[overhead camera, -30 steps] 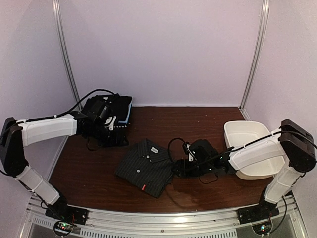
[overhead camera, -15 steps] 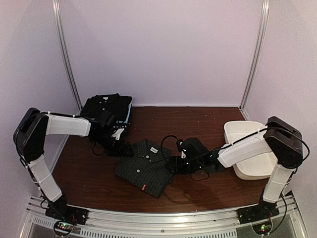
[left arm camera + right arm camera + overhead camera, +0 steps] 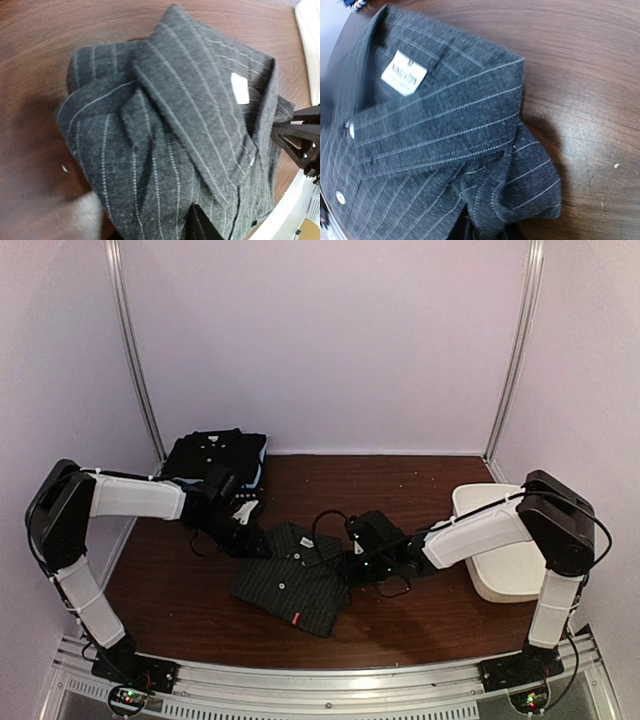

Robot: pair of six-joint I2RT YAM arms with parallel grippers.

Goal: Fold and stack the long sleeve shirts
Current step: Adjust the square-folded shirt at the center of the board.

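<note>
Pinstriped shirt folded on counter | my left end effector at its far-left corner, right end effector at far-right corner | grasp: can't tell, either

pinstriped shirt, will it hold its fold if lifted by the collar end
The pinstriped shirt is soft cloth in loose folded layers, so it would probably sag and partly unfold if lifted by one end. Pushed across the wooden table, it would likely bunch rather than slide whole.

tub right, shirt stack back left, bare table between
</note>
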